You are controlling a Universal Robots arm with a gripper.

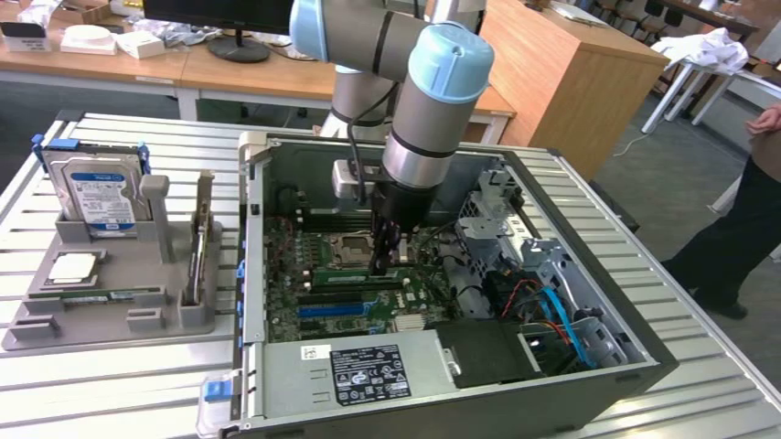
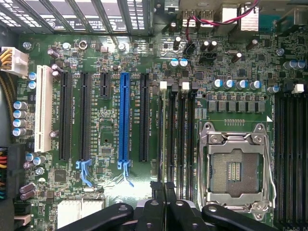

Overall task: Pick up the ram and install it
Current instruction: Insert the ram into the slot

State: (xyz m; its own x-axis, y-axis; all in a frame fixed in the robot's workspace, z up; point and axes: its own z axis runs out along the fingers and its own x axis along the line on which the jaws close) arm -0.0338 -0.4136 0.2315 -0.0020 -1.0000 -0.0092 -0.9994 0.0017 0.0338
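Observation:
My gripper [image 1: 388,263] reaches down into the open computer case [image 1: 610,357], over the motherboard [image 1: 366,302]. Its fingers are shut, tips together. They stand at one end of a thin green ram stick [image 1: 347,275] that lies along a memory slot beside the empty processor socket [image 1: 354,245]. Whether the tips press on the stick I cannot tell. In the wrist view my gripper [image 2: 163,185] is shut just above the row of memory slots [image 2: 182,134], in line with the slot nearest the blue slot [image 2: 125,120]. A second ram stick [image 1: 197,240] lies along the front of the grey holder [image 1: 110,325].
The holder at the exterior view's left also carries a blue-and-white hard drive [image 1: 101,197] and a small silver processor chip [image 1: 73,267]. The power supply [image 1: 354,370], a drive cage [image 1: 495,206] and blue cables [image 1: 564,315] crowd the case. A person [image 1: 751,192] stands at the exterior view's right.

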